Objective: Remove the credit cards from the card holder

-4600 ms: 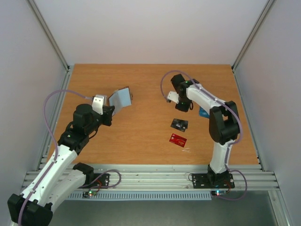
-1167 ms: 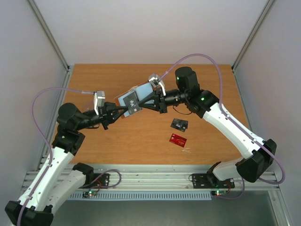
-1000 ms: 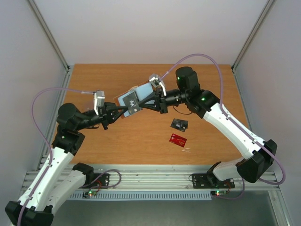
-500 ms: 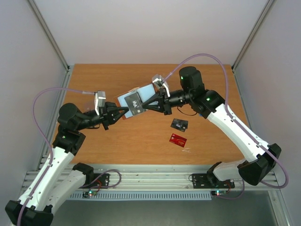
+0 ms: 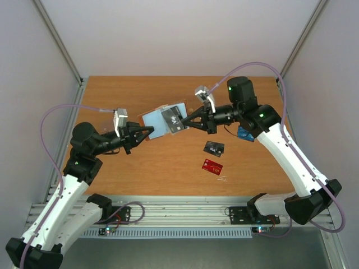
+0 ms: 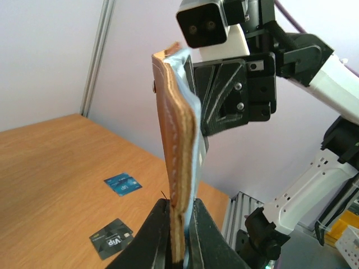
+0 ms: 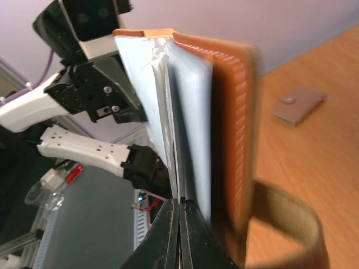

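My left gripper (image 5: 149, 130) is shut on the left edge of the card holder (image 5: 155, 123) and holds it open above the table, pale blue inside facing up. In the left wrist view the holder (image 6: 178, 157) stands edge-on, brown leather, between my fingertips (image 6: 178, 206). My right gripper (image 5: 187, 124) is shut on a black card with white print (image 5: 174, 119) that sticks partly out of the holder. In the right wrist view its jaws (image 7: 179, 203) pinch the thin card edge beside the holder (image 7: 235, 134). A black card (image 5: 213, 148), a red card (image 5: 212, 166) and a blue card (image 5: 243, 134) lie on the table.
The blue card (image 6: 122, 183) and black card (image 6: 112, 238) also show on the wooden table in the left wrist view. The right arm's camera housing (image 6: 213, 28) is just behind the holder. Grey walls and metal posts (image 5: 61, 45) ring the table (image 5: 112, 95).
My right gripper has drawn back to the right, sliding the black card part way out of the holder. My left gripper keeps hold of the holder, nearly still.
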`<state>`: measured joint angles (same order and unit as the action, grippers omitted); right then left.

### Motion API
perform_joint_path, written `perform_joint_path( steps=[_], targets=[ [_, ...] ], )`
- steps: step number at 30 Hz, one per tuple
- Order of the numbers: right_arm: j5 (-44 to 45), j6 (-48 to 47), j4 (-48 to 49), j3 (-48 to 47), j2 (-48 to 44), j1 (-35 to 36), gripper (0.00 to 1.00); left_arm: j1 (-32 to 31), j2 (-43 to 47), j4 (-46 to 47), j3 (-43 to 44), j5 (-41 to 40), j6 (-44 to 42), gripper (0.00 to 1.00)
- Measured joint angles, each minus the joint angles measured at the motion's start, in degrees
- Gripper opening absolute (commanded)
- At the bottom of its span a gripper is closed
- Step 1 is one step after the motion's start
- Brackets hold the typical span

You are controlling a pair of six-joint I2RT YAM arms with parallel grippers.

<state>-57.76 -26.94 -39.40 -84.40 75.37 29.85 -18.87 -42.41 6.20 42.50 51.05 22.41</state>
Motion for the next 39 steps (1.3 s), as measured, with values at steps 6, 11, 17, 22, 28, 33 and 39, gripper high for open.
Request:
perform_joint_path(
  steps=[6,11,17,22,28,33,39],
  targets=[
    [0.7,-4.2,-7.1,-1.5,-1.0,-5.8,0.01,-0.1,0.0,-4.3,0.0,-2.9,-2.0,0.0],
    [3.0,-8.4,-13.5,-2.8,-2.2,-11.4,0.01,-0.1,0.0,-9.7,0.0,-6.8,-5.1,0.0],
    [17.2,-22.1,-25.9,-6.9,0.9,-13.0,0.01,-0.1,-2.2,-19.7,-0.4,-17.8,-12.3,0.0],
    [37.8,-36.6,-34.9,-1.9,9.8,-13.1,0.01,-0.1,-2.6,-25.0,-3.1,-25.2,-16.3,0.0],
    [46.7,-46.9,-38.2,2.1,20.8,-13.2,0.01,-0.1,-2.6,-26.7,-3.8,-27.4,-18.1,0.0],
    [44.1,-51.0,-39.7,-1.8,28.8,-13.3,0.01,-0.1,-2.6,-26.8,-3.8,-27.6,-18.6,0.0],
    [40.2,-52.3,-40.2,-3.6,38.5,-15.3,0.01,0.0,-2.6,-27.0,-4.0,-28.1,-19.4,0.0]
  ],
)
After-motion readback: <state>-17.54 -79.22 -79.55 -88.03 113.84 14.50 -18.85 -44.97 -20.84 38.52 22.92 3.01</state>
